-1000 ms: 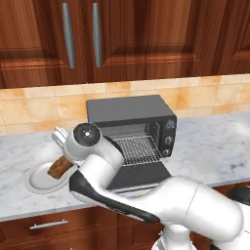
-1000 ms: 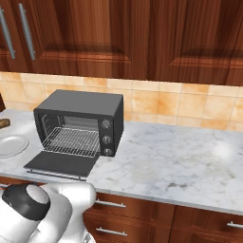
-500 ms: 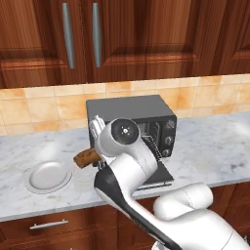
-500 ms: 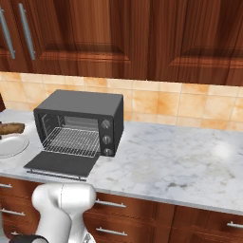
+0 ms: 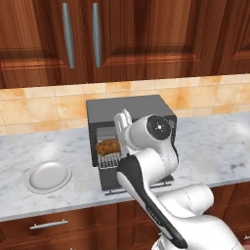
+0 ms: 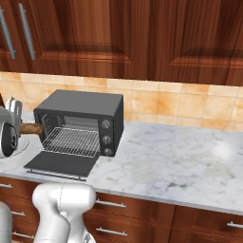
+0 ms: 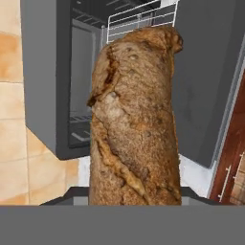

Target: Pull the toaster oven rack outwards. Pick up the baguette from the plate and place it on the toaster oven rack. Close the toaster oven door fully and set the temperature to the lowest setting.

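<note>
I have the fingers [image 5: 116, 144] clamped on the baguette [image 5: 108, 146], held near the pulled-out toaster oven rack [image 6: 70, 140], with the toaster oven door [image 6: 60, 163] dropped open.

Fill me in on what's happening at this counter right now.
The robot arm's claw holds the baguette in front of the toaster oven. The oven door lies open and flat, with the wire rack pulled out over it. The white plate on the counter is bare. The bread has not been set on the rack yet.
</note>
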Tool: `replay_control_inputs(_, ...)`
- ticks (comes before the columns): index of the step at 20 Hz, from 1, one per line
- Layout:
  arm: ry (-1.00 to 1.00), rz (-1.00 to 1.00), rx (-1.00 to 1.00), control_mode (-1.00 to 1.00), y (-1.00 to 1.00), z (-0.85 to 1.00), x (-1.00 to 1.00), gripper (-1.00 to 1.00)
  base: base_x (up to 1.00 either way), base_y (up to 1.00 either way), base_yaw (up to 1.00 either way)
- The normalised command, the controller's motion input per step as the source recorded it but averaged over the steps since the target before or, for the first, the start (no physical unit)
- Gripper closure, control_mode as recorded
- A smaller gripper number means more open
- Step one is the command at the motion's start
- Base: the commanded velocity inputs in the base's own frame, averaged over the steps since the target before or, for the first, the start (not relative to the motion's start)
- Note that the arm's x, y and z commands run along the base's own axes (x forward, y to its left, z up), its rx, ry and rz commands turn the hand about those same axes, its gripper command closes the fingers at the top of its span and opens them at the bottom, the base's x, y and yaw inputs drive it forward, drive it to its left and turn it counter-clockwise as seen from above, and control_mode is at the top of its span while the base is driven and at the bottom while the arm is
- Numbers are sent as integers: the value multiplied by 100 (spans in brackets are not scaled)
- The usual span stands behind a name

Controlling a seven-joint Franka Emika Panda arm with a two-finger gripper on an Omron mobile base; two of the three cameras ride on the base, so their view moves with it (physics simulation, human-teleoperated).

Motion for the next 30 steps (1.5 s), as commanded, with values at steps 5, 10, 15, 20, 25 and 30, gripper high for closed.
replay_control_inputs(5, -1, 0, 1, -100, -29, -27, 44, 100, 0, 0, 0)
replay_control_inputs(10, 3, 0, 0, -100, -21, -19, 46, 100, 0, 0, 0)
replay_control_inputs(15, 12, 0, -1, -100, -3, -29, 40, 100, 0, 0, 0)
replay_control_inputs(20, 7, -2, -5, -100, -4, -40, 33, 100, 0, 0, 0)
replay_control_inputs(25, 0, -4, -3, -100, -10, -37, 24, 100, 0, 0, 0)
replay_control_inputs(30, 0, -4, 0, -100, -19, -36, 21, 100, 0, 0, 0)
